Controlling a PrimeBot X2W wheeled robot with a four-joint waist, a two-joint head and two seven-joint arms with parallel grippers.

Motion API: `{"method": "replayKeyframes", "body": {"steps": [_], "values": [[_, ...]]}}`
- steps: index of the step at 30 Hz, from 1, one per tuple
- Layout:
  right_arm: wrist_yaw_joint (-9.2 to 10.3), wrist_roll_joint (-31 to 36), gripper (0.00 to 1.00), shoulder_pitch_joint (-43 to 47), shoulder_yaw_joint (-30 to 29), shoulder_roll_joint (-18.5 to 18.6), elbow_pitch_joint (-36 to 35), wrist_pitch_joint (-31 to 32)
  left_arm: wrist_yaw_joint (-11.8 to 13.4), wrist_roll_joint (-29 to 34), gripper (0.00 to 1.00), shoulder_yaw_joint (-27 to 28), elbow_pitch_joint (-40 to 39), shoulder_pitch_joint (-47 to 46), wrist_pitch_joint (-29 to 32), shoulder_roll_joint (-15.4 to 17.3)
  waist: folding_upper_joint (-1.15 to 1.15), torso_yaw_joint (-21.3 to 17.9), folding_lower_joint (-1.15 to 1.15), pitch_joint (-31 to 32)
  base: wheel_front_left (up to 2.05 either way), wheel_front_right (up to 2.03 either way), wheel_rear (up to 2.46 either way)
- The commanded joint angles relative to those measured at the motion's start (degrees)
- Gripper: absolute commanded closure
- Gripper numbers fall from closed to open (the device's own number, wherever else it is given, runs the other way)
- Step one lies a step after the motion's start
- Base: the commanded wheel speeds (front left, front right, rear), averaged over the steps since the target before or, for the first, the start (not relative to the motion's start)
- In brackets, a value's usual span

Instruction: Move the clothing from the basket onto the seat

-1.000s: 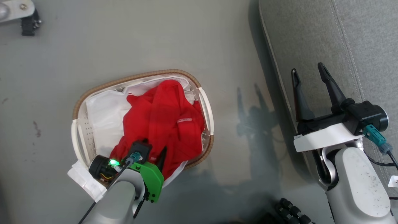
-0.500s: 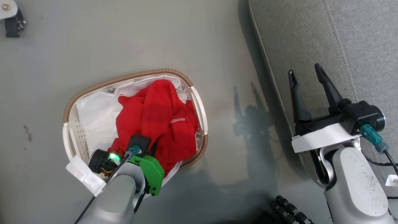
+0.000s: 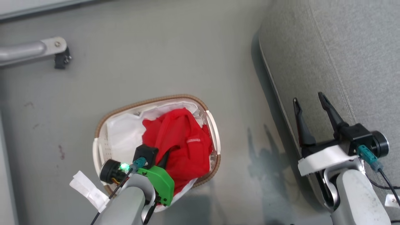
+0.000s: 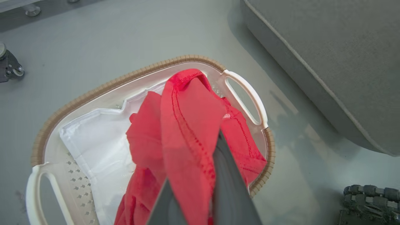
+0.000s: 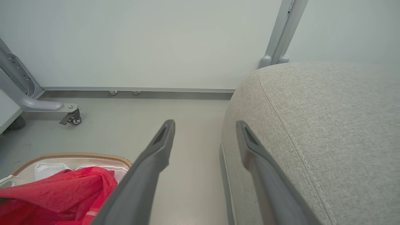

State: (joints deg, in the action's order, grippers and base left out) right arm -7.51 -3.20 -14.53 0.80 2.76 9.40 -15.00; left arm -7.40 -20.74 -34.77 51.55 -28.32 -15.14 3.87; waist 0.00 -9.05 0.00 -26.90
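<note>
The clothing (image 3: 182, 142) is a bright red heap in the right half of the white basket (image 3: 150, 102), which stands on the grey floor. My left gripper (image 3: 163, 158) is over the basket's near side, shut on a fold of the red clothing (image 4: 187, 125). That fold is drawn up between the dark fingers (image 4: 225, 175). The seat (image 3: 343, 47) is a big grey cushion at the right. My right gripper (image 3: 307, 98) hangs open and empty by the seat's front edge (image 5: 328, 125), well apart from the basket (image 5: 72, 155).
A white cloth liner (image 3: 120, 137) covers the basket's left half. A grey metal leg with a caster (image 3: 57, 54) stands at the far left. A black ribbed wheel (image 4: 368, 200) sits near the seat. Bare floor lies between basket and seat.
My left gripper has shut on the red clothing and drawn it up into a narrower bunch. The head camera has shifted, so the whole picture moved. The right gripper stays open.
</note>
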Motion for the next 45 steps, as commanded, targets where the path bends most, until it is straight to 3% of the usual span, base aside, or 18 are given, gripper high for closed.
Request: {"method": "replayKeyframes", "body": {"steps": [1,17,31,45], "values": [[0.04,0.76,0.00,1.66,-0.29,0.23,0.39,-0.28,-0.16,0.18,1.00,-0.52,-0.96,1.13,-0.01,0.44,0.00,3.56,0.00,7.18,0.00,0.00,0.00],[0.04,2.86,0.00,12.14,-1.57,0.23,2.05,-0.28,-0.16,2.06,1.00,-9.73,-12.78,-5.51,-0.02,7.50,0.00,7.79,0.00,25.55,0.00,0.00,0.00],[0.04,2.55,0.00,12.27,-0.73,0.23,1.91,-0.28,-0.04,-0.38,1.00,-17.37,-18.13,-23.40,-0.03,11.96,0.00,8.24,0.00,28.17,0.00,0.00,0.00],[0.04,3.50,0.00,8.55,4.04,0.23,2.79,-0.28,-0.04,-1.58,1.00,-17.73,-19.56,-36.23,-0.03,12.29,0.00,7.67,0.00,28.05,0.00,0.00,0.00]]}}
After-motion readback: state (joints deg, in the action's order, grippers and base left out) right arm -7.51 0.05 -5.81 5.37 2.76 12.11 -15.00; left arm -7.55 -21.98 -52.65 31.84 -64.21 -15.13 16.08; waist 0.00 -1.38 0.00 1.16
